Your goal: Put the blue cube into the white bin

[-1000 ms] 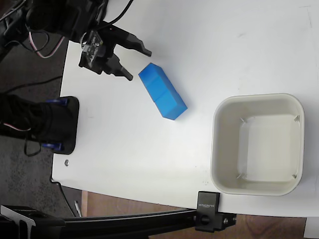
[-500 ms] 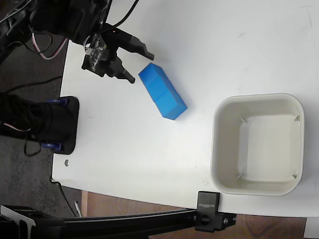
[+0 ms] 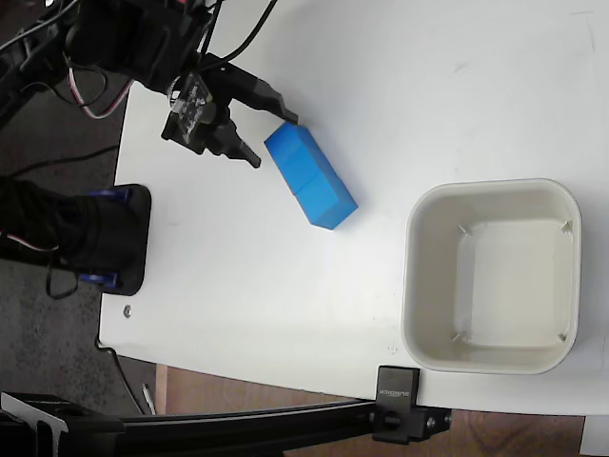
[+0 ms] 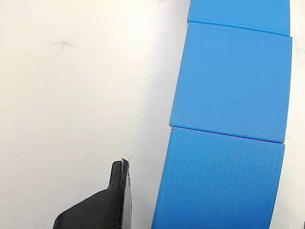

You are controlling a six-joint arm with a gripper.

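Note:
A long blue block [image 3: 311,178] of matching cubes joined at a seam lies slantwise on the white table, left of centre in the fixed view. A separate blue cube is out of view. My gripper [image 3: 273,139] is open at the block's upper-left end, one fingertip beside each side of that end, touching nothing that I can see. In the wrist view the block [image 4: 228,143] fills the right half, with one black fingertip [image 4: 112,200] just left of it and a narrow gap between. The white bin [image 3: 413,286] stands empty at the lower right, well away from the block.
A black clamp [image 3: 398,417] sits on the table's lower edge below the bin. The arm's black base [image 3: 119,238] and cables hang off the table's left edge. Bare white tabletop [image 3: 428,86] lies between the block and the bin.
The open gripper has moved to the right and slightly down, from a short way off the block to straddling its upper-left end. The block and the bin have not moved.

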